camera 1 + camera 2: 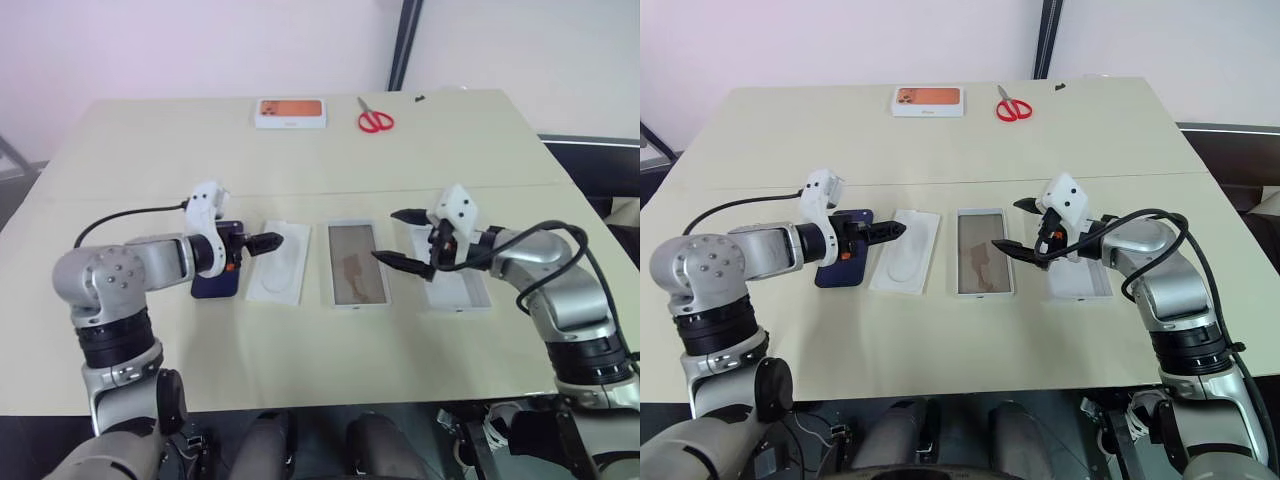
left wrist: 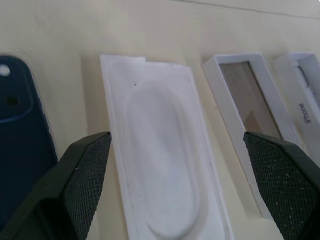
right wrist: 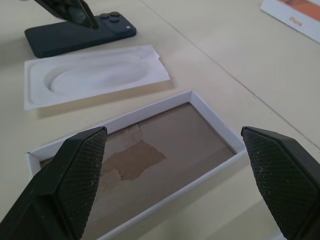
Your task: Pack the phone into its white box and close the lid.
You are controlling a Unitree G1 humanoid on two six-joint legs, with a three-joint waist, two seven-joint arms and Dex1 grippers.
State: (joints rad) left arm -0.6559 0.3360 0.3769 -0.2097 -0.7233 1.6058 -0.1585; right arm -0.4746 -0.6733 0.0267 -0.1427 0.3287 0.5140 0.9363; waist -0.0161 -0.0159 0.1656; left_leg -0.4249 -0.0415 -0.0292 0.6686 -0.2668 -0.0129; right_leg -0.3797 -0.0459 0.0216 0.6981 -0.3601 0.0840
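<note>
Phone (image 1: 843,262), insert (image 1: 905,263), white box (image 1: 984,252), lid (image 1: 1080,282) side by side.

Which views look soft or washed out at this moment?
Left eye view: pale overall, with the white insert nearly blending into the table. Left wrist view: the phone and the near fingertips look soft. Right wrist view: the white box is clear.

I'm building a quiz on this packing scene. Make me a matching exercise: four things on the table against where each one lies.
Things:
1. phone
2. white box
3. lid
4. scissors

Places:
A. under the right claw
B. far edge of the table, red handles
C. middle of the row, brown floor showing
D. left end of the row, beside the white insert

Pairs: 1-D, 2-C, 3-A, 4-B
</note>
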